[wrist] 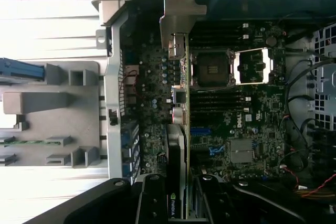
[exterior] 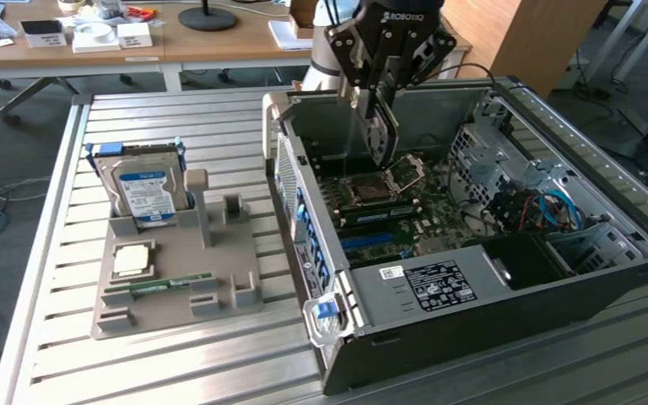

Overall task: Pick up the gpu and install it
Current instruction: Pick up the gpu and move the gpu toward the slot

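The gpu (exterior: 380, 133) is a thin dark card with a pale metal end bracket. It hangs on edge over the open computer case (exterior: 594, 278), above the motherboard (exterior: 414, 221) near the CPU socket. My gripper (exterior: 374, 94) is shut on the card's upper edge. In the wrist view the gpu (wrist: 176, 150) runs edge-on from between my gripper (wrist: 181, 200) out to its silvery bracket, which sits near the case's rear wall. The card hovers above the board's slots; I cannot tell whether it touches them.
A grey holder tray (exterior: 178, 308) lies on the slatted table at the exterior view's left. It holds a hard drive (exterior: 144, 192), a RAM stick (exterior: 173, 284) and a CPU chip (exterior: 132, 260). Drive cages and cables (exterior: 532, 211) fill the case's right side. Desks stand behind.
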Tool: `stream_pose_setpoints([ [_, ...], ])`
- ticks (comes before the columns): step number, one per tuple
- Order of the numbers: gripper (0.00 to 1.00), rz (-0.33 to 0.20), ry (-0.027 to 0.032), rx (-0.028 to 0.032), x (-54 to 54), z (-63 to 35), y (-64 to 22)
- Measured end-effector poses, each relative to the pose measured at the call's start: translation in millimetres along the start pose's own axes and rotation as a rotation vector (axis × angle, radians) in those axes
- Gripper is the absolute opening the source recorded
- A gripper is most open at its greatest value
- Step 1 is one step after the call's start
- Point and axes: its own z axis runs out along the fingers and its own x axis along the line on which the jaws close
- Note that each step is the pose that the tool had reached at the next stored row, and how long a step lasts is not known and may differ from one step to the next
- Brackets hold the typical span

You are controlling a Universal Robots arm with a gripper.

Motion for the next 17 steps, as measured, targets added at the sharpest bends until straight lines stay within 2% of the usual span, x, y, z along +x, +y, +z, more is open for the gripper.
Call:
stream_pose_setpoints([
  [8,0.27,0.0,0.0001,0.0,-15.6,0.4,1.1],
  [14,0.27,0.0,0.0001,0.0,-23.0,0.6,1.5],
  [17,0.27,0.0,0.0001,0.0,-30.9,0.7,2.0],
])
